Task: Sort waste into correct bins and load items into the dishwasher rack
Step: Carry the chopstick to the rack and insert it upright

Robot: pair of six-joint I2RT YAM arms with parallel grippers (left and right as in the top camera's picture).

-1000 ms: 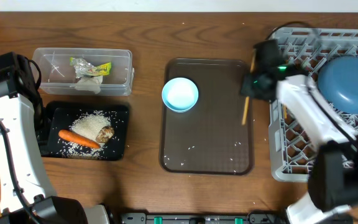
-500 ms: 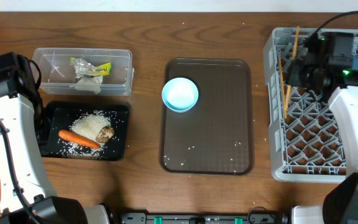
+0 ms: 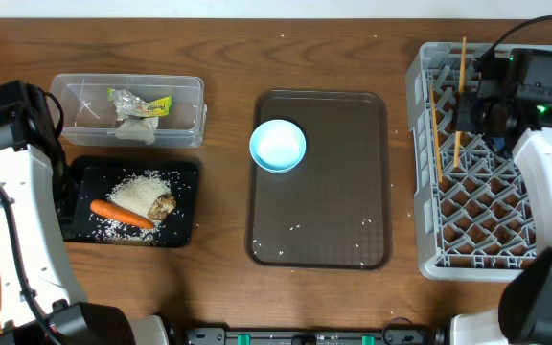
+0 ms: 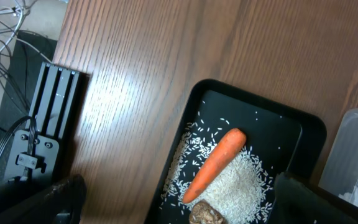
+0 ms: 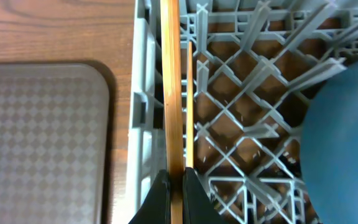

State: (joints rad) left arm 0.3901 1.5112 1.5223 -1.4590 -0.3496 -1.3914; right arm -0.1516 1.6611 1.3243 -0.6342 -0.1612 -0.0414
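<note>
Holds one wooden chopstick [image 3: 462, 67] in the right gripper [image 5: 176, 199], pinched down to the stick's own width; hangs it over the left side of the dishwasher rack [image 3: 427, 254], lengthwise along the lattice, just beside the second chopstick [image 3: 437, 134] already laid across the pegs; cannot tell from either view whether the held stick touches the grid.

Has travelled far in one second: stood then over the right edge of the brown serving tray [image 3: 333, 206], at the stick; stands now above the rack, and has run the stick further along it in the last half second; leaves no chopstick on the serving tray; probably needs only a lowering and a release to finish the pair.

Shows the dark blue plate [image 5: 344, 130] in the rack at the right of the wrist view; hides it under the arm from overhead.

Leaves the light blue bowl [image 3: 278, 145] on the serving tray, unloaded, among a few stray grains.

Keeps the silver wrapper [image 3: 142, 103] and white tissue [image 3: 137, 126] in the clear tub [image 3: 65, 88]; keeps the carrot [image 3: 121, 214], rice [image 3: 134, 190] and brown lump [image 3: 164, 204] in the black tray [image 3: 192, 206].

Parks the left gripper [image 4: 179, 190] above the black tray as before, spread wide, with nothing held.
</note>
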